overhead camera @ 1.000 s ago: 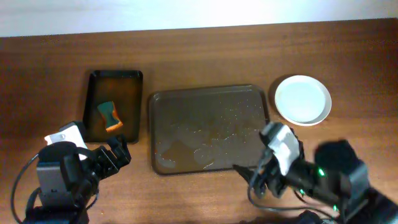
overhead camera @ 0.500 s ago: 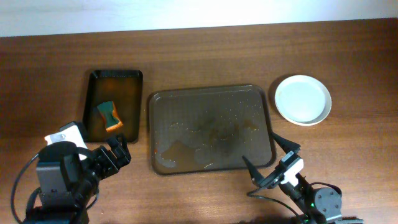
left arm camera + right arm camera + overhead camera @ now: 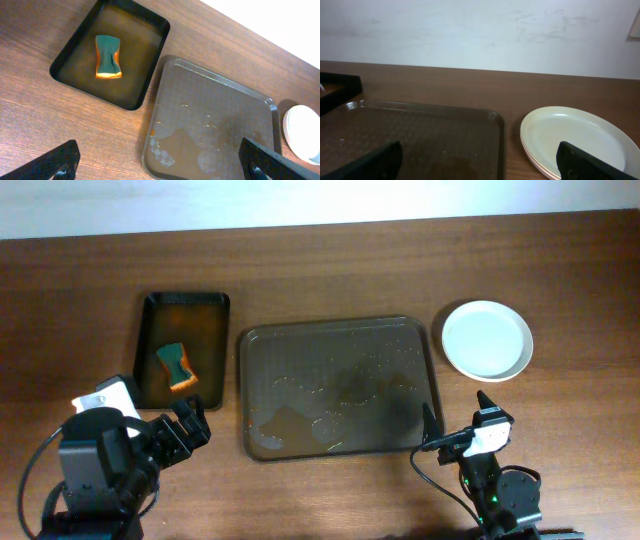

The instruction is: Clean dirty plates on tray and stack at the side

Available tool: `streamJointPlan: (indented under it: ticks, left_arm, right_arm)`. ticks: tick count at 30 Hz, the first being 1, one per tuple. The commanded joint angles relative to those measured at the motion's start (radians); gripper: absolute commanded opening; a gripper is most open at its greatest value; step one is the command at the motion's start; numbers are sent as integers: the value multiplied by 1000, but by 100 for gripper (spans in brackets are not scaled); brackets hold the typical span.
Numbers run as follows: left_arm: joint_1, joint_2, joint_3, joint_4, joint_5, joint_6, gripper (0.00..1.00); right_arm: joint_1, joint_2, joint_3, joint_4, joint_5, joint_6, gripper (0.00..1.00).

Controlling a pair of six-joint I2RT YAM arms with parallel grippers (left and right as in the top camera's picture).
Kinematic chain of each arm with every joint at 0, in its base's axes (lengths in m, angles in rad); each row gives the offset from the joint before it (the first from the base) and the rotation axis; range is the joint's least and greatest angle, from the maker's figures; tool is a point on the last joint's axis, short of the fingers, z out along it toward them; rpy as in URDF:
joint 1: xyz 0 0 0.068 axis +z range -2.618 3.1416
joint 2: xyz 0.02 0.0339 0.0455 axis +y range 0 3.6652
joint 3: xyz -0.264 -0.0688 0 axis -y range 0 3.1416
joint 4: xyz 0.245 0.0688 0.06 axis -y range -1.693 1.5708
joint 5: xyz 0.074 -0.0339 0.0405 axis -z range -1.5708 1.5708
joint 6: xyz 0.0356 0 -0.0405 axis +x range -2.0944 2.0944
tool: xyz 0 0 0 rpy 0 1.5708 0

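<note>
Plates (image 3: pixel 487 340) sit stacked and clean on the worktop (image 3: pixel 330 270), right of the tray (image 3: pixel 300 360), which carries only wet residue. My left pincer (image 3: pixel 192 423) and right pincer (image 3: pixel 458 415) hang near, spread wide, empty; I judge nothing remains to grip.

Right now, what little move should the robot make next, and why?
Probably just pull back and stop. The large brown-grey rectangular tray holds only puddles, the cream-white round plates sit stacked beside it looking clean, and the green-and-orange sponge lies in the small black tray. The left pincer and right pincer are open, empty.
</note>
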Motion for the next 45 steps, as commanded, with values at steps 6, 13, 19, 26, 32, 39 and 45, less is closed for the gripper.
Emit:
streamJointPlan:
  ticks: [6,13,19,26,32,39,45]
  left_arm:
    - [5,-2,2,2,14,-5,100]
    - [5,-2,2,1,13,-2,100]
    - [5,-138,-95,-56,-35,144,100]
    - [5,-509,-591,337,89,216,100]
    - [4,-727,-934,796,182,216,100]
    - [4,-728,-1043,1015,33,216,100]
    - [4,-728,-1043,961,-99,383,100]
  right_arm:
    - [-8,-11,-5,-6,27,-9,98]
    - [-8,-11,-5,-6,27,-9,98]
    - [-8,-11,-5,-6,27,-9,98]
    - [-8,-11,-5,-6,27,-9,98]
    - [-8,-11,-5,-5,27,-9,98]
    - [-8,-11,-5,-6,27,-9,98]
    - [-8,-11,-5,-6,27,-9,98]
